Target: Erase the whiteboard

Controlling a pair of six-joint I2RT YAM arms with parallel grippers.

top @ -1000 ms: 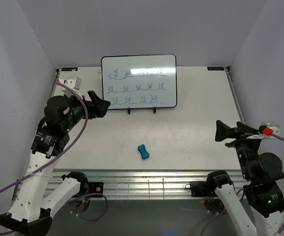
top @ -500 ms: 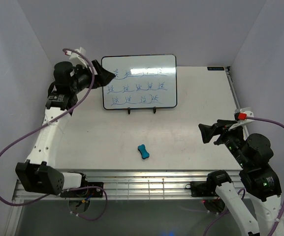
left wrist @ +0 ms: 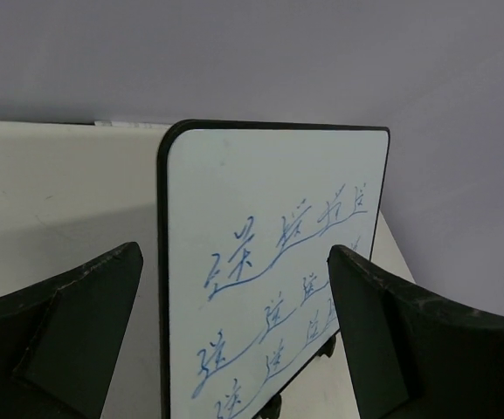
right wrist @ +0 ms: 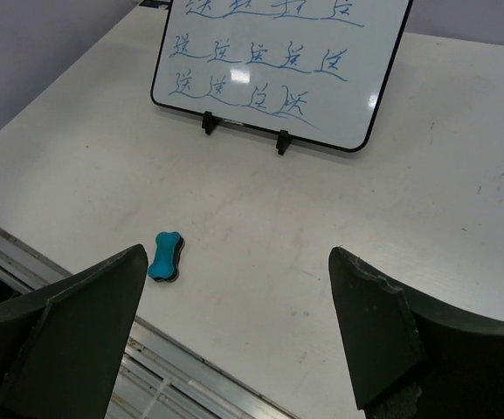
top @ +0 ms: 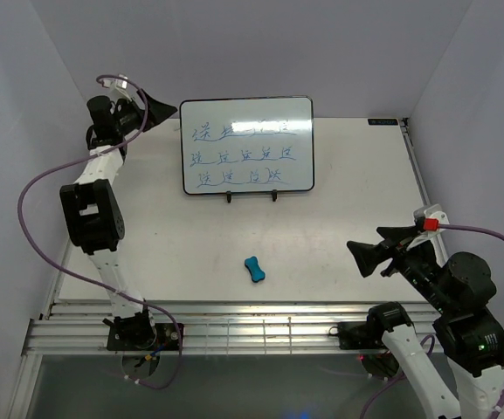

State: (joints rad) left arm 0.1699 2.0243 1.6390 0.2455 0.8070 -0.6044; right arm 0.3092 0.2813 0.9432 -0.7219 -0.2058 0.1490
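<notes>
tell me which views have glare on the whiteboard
Top external: a bright patch washes out part of the top row on the whiteboard. Right wrist: small white reflections on its glossy face. Left wrist: no glare, writing crisp.

No legible text
The whiteboard (top: 246,144) carries three rows of blue handwritten characters, too loosely scrawled to read

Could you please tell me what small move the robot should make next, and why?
Probably move the left gripper right to the whiteboard's upper left corner, to hold the board. The whiteboard carries three rows of blue writing, the eraser lies untouched on the table, and the right gripper's fingers are open and empty, off to the eraser's right.
</notes>
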